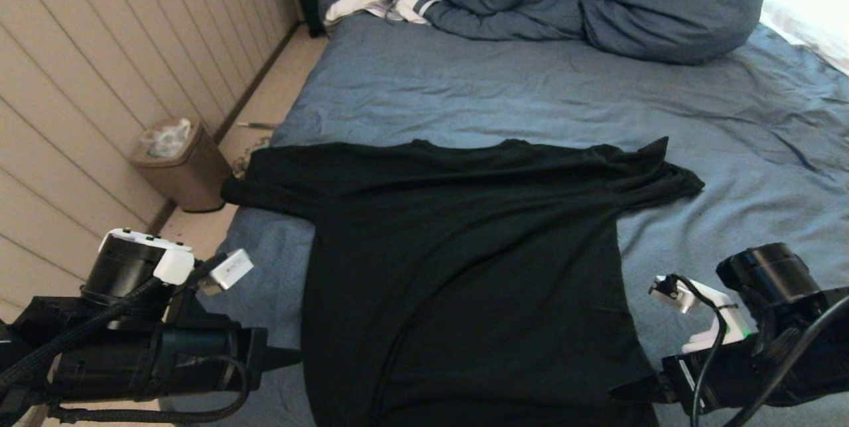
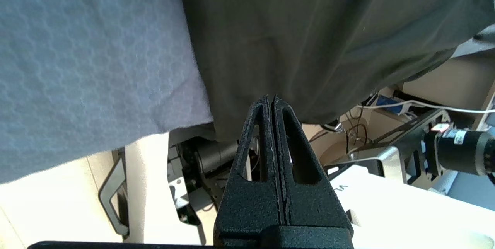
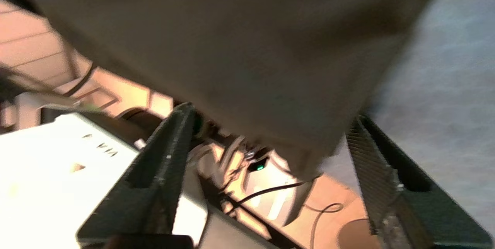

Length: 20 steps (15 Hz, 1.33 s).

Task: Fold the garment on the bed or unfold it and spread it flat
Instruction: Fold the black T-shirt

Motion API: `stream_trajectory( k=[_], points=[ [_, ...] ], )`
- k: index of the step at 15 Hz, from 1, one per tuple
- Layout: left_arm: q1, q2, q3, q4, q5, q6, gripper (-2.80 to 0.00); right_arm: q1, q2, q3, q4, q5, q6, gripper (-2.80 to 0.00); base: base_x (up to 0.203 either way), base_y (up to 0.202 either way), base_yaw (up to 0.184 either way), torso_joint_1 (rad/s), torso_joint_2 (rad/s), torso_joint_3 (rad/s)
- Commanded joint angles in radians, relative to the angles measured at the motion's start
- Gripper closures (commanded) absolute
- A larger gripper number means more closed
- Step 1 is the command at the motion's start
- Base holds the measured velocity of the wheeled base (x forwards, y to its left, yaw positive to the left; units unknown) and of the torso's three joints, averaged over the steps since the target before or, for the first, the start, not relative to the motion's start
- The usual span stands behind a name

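**Black shirt flat on the bed, one claw closed, one open**

At the left a bin (image 1: 182, 168) stands on the floor by the wall. The left claw (image 1: 292, 357) is low at the near left edge of the shirt (image 1: 464, 268); its fingers (image 2: 253, 133) are pressed together at the hem, but a grip on the cloth cannot be told. The shirt lies spread on the bed (image 1: 530, 95), plain black side up, sleeves out to both sides, the right sleeve crumpled. Behind it a blue duvet (image 1: 597, 2) is heaped. The right claw (image 1: 627, 390) is at the near right corner of the hem, its fingers (image 3: 162, 179) wide apart, with the shirt corner between them.
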Motion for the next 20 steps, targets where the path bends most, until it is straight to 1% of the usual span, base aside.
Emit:
stream_trajectory(
  k=[1,4,6,8,9,10,13,17,20],
  points=[
    [-0.002,-0.004,0.005,-0.001,-0.005,-0.003,0.0,-0.022,0.006,-0.002,-0.004,-0.045,-0.027,-2.8,0.0,0.0,0.0,0.0,0.0,0.0],
    [-0.003,-0.003,0.007,-0.003,-0.006,-0.003,0.0,-0.035,0.069,-0.005,-0.009,-0.063,-0.055,-2.8,0.0,0.0,0.0,0.0,0.0,0.0],
    [-0.003,0.006,0.006,-0.005,-0.006,-0.003,0.0,-0.027,0.122,0.0,-0.069,-0.063,-0.056,-2.8,0.0,0.0,0.0,0.0,0.0,0.0],
    [-0.003,0.01,0.006,-0.016,-0.005,-0.003,0.0,-0.003,0.138,0.001,-0.099,-0.06,-0.047,-2.8,0.0,0.0,0.0,0.0,0.0,0.0],
    [-0.003,0.016,0.008,-0.024,-0.005,-0.003,0.0,0.032,0.145,-0.005,-0.101,-0.059,-0.038,-2.8,0.0,0.0,0.0,0.0,0.0,0.0],
    [-0.003,0.022,0.008,-0.025,-0.005,-0.003,0.0,0.057,0.146,-0.008,-0.102,-0.058,-0.03,0.0,0.0,0.0,0.0,0.0,0.0,0.0],
    [-0.003,0.032,0.008,-0.031,-0.005,-0.003,0.0,0.068,0.122,-0.004,-0.101,-0.049,-0.026,0.0,0.0,0.0,0.0,0.0,0.0,0.0],
    [-0.006,0.042,0.007,-0.032,-0.006,-0.003,0.0,0.067,0.013,0.016,-0.097,0.04,0.008,0.0,0.0,0.0,0.0,0.0,0.0,0.0],
    [-0.011,0.041,0.008,-0.032,-0.006,-0.014,0.0,0.067,-0.017,0.026,-0.096,0.05,0.009,0.0,0.0,0.0,0.0,0.0,0.0,0.0]
  ],
)
